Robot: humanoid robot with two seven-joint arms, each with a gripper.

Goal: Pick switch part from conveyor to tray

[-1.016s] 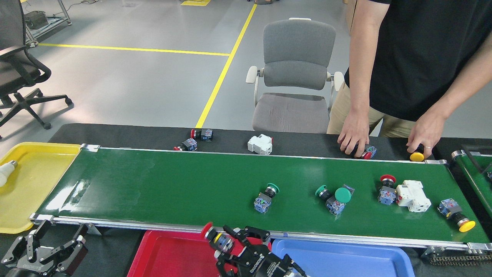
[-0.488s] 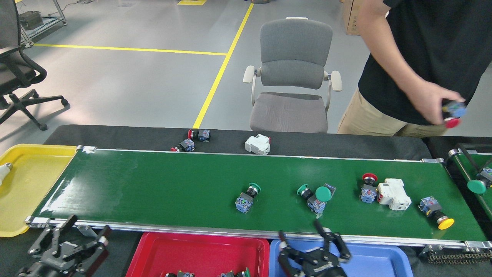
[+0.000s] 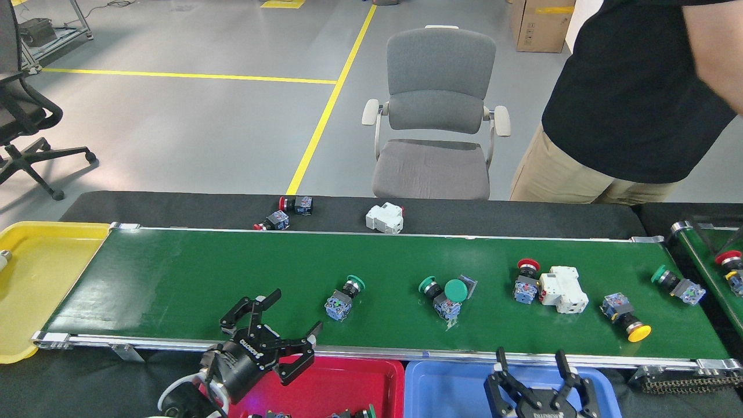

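The conveyor runs left to right across the head view. Several switch parts lie on it: a green-button one, two green ones touching, a red one against a white breaker, a yellow one and a green one. My left gripper is open over the belt's near rail, just left of the first green part, holding nothing. My right gripper is open and empty above the blue tray. The red tray holds switch parts at its bottom edge.
A yellow tray sits at the belt's left end. Behind the belt, two red switches and a white breaker lie on the black table. A person stands back right beside a grey chair. A second belt carries a red part.
My left gripper moved from the lower-left corner to the belt's near rail. My right gripper shifted right. The parts drifted left, a green one appeared at the right end, and the person's hand left view.
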